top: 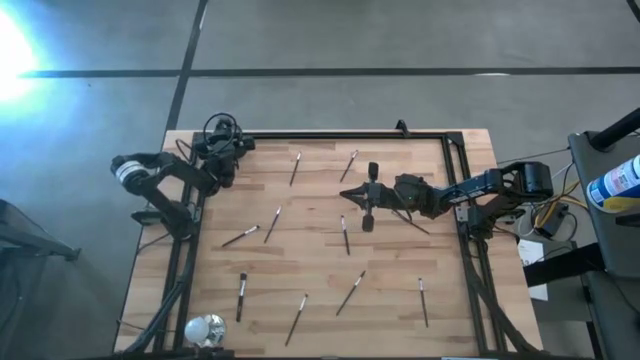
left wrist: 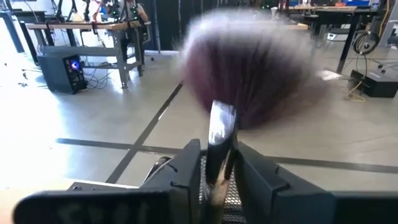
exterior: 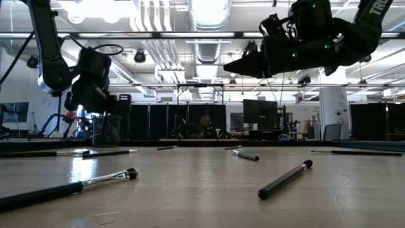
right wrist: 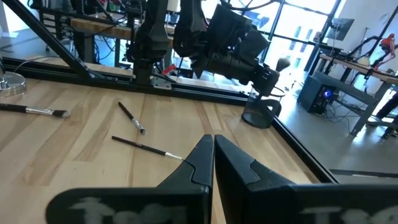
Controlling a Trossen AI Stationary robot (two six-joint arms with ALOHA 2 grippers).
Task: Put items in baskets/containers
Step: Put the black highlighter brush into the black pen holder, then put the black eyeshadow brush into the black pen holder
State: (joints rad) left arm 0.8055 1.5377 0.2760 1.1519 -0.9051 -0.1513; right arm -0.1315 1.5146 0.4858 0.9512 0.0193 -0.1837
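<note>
My left gripper (top: 224, 166) is at the table's far left corner, above a black mesh cup (exterior: 105, 130). A brush with a large fluffy head (left wrist: 249, 68) stands upright between its fingers, with the lower handle inside the cup's mesh (left wrist: 231, 198). The fingers are a little apart, and mesh shows through beside the handle. My right gripper (top: 350, 197) is shut with nothing in it and hovers over the middle of the table. Several thin brushes lie flat on the wood, among them one (top: 345, 235) near the right gripper and one (top: 272, 225) left of centre. My left gripper has the fluffy brush's handle (left wrist: 219, 163), just below the silvery ferrule, standing between its level fingers (left wrist: 189, 171). Whether either finger touches the handle, I cannot tell. The brush's lower end is in the cup.
A shiny round object (top: 204, 328) sits at the near left corner. A black frame (top: 340, 135) edges the table. More brushes lie toward the near edge (top: 350, 292), (top: 423, 302), (top: 241, 296). Bare wood shows between them.
</note>
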